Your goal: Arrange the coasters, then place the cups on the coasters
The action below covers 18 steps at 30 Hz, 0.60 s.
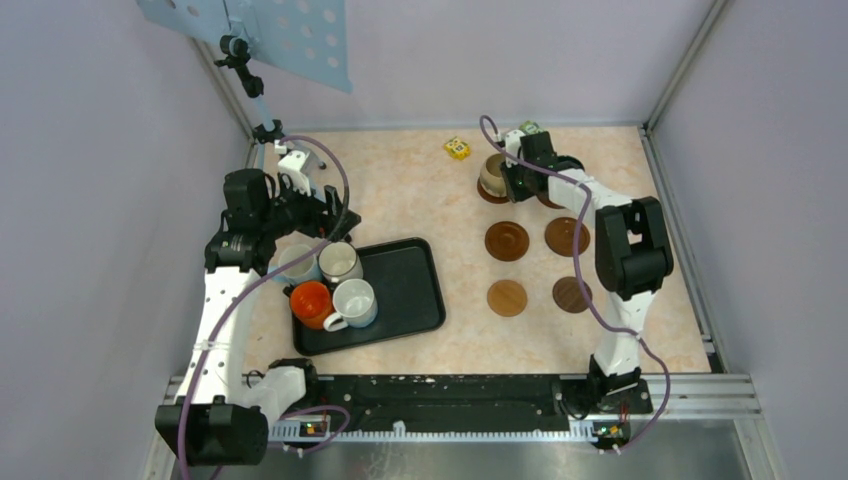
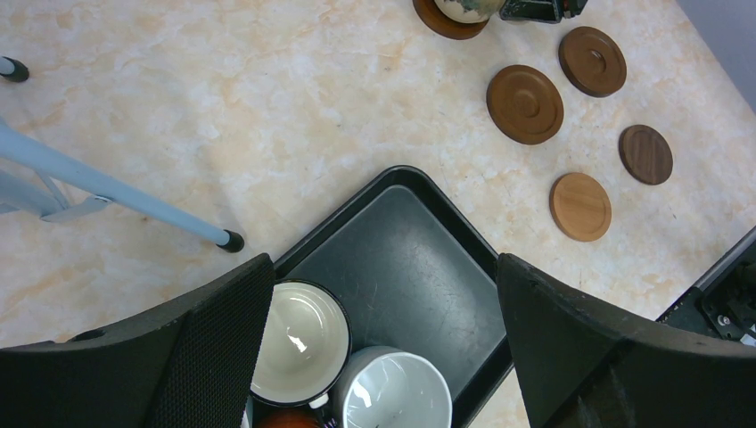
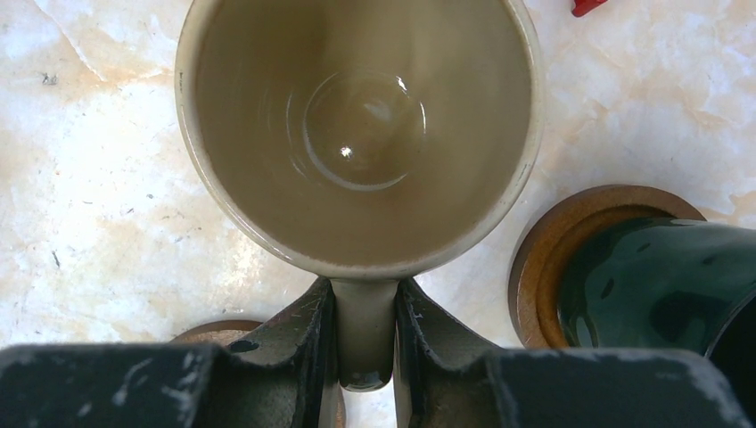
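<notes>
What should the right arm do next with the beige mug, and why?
Probably open the right fingers and let go. They pinch the handle of the beige mug, which looks set over a coaster, beside the dark green mug on a second coaster. Whether its base touches I cannot tell, so open slowly.

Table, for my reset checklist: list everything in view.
Tray: one, black, left of centre.
Beige mug: one, over the far coaster.
Green mug: one, dark, on the neighbouring coaster.
Orange mug: one, on tray.
White mugs: three, on tray.
Coasters: six, brown; four bare right of tray, two beneath mugs.
Blocks: two, one yellow, one green, far edge.
Panel: one, light blue, perforated, far left.
Left gripper: open, above tray.
Right gripper: shut on beige mug's handle.
</notes>
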{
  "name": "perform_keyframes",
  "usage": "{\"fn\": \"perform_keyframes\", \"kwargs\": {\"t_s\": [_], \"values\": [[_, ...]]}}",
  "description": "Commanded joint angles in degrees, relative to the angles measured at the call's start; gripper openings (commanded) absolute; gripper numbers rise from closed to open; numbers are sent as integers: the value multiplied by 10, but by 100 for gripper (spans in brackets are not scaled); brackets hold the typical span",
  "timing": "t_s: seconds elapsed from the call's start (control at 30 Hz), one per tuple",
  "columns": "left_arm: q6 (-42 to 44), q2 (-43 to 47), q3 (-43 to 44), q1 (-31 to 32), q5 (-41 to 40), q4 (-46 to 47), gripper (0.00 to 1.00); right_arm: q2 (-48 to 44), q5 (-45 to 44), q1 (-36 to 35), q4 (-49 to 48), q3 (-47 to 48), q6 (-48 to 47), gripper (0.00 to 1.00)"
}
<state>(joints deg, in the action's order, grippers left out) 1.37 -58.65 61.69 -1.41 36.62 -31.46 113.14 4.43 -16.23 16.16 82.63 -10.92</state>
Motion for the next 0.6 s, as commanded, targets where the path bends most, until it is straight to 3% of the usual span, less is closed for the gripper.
{"fn": "perform_keyframes", "kwargs": {"t_s": [0.0, 0.1, 0.27, 0.57], "values": [[-1, 2, 1, -3, 9, 19, 99, 2, 4, 3, -55, 43, -13, 22], [-1, 2, 2, -3, 7, 18, 99, 9, 1, 4, -56, 45, -17, 23], [-1, 0, 2, -3, 7, 18, 99, 8, 6, 4, -51, 46, -15, 33], [-1, -1, 2, -3, 8, 19, 99, -1, 10, 4, -37, 52, -13, 35]]}}
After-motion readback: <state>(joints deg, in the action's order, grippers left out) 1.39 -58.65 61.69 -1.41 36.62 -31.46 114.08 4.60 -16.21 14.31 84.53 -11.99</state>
